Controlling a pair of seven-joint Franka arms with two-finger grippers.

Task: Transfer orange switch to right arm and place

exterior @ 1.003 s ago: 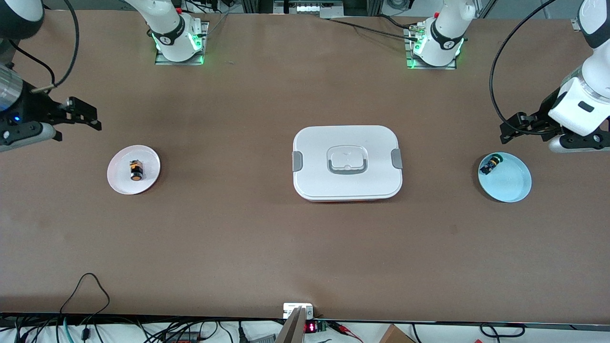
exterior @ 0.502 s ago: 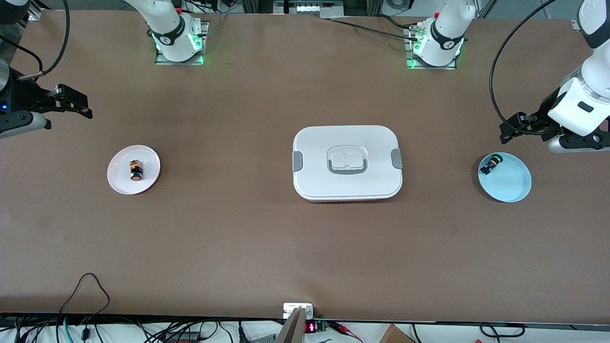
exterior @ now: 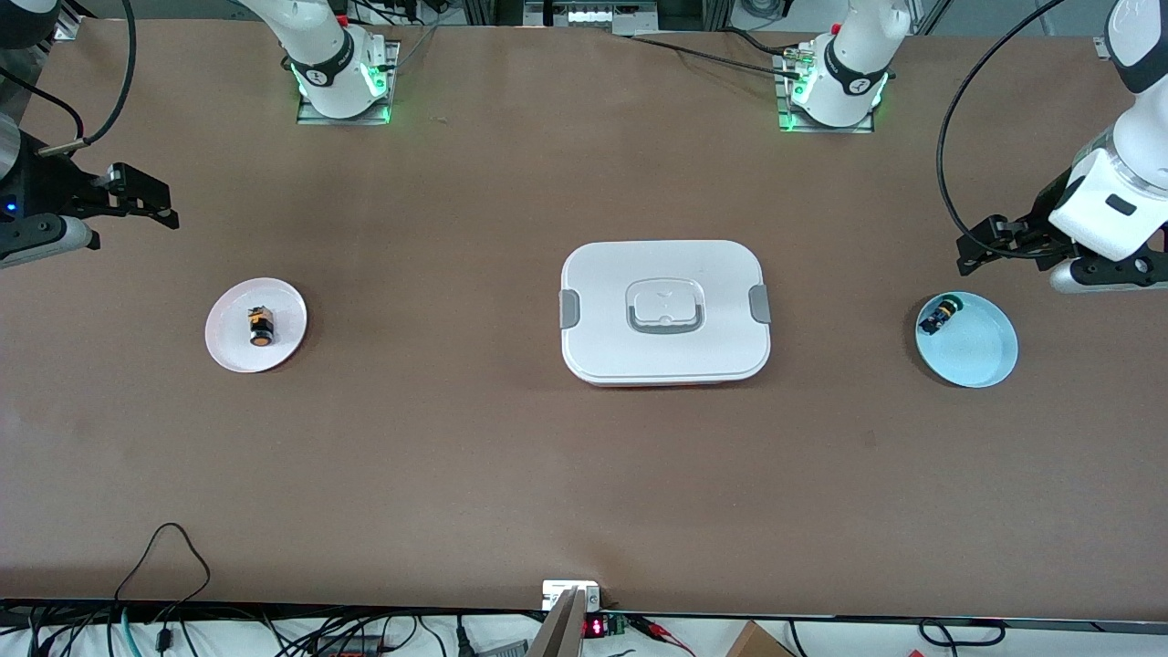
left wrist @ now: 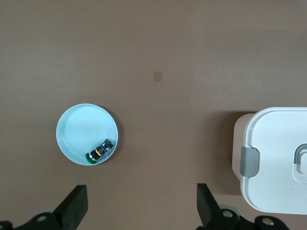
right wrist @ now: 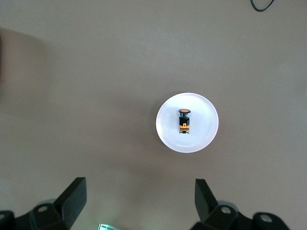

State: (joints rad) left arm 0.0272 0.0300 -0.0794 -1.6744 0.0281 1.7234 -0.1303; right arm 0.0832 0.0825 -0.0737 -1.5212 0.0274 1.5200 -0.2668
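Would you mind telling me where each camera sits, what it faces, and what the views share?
Front view: high across the table, facing both arms' bases; right gripper and left gripper hang open at the table's ends.
Left wrist view: looks down past its open fingers at the blue dish, green switch and box.
Right wrist view: looks down at the orange switch on the white plate.
Shared: each wrist view's dish also shows in front.

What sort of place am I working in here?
Likely a robotics lab bench: two arms bolted to a brown table, cables along its edge, and staged props, the orange switch on a white plate and a lidded container.
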